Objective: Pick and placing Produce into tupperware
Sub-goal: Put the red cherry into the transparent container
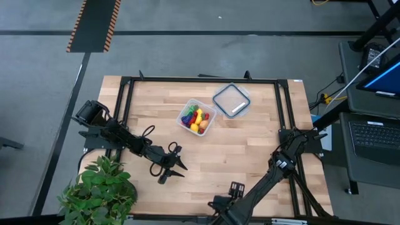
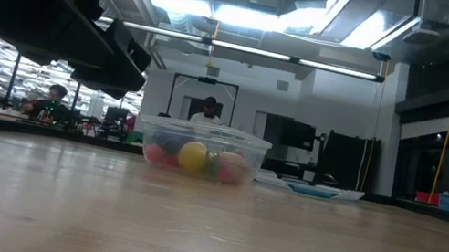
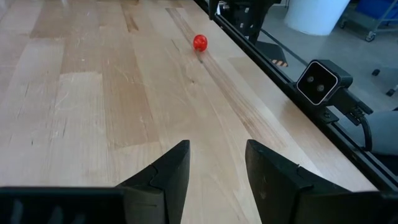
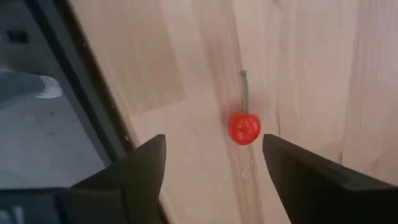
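The bench (image 1: 250,144) is pale blond wood in lengthwise strips, framed by a black rail (image 1: 200,79). The clear, colourless tupperware (image 1: 198,117) shows red, yellow, green and blue-purple produce (image 1: 195,117) inside. The lid (image 1: 231,100) is clear with a greyish-blue rim. A small red cherry (image 4: 244,128) with a thin green stem lies on the wood. Both arms' fingers (image 3: 171,174) are dark. The potted plant (image 1: 100,187) is leafy green. On the grey floor, a black mat (image 1: 94,25) has orange-and-black striped edges.
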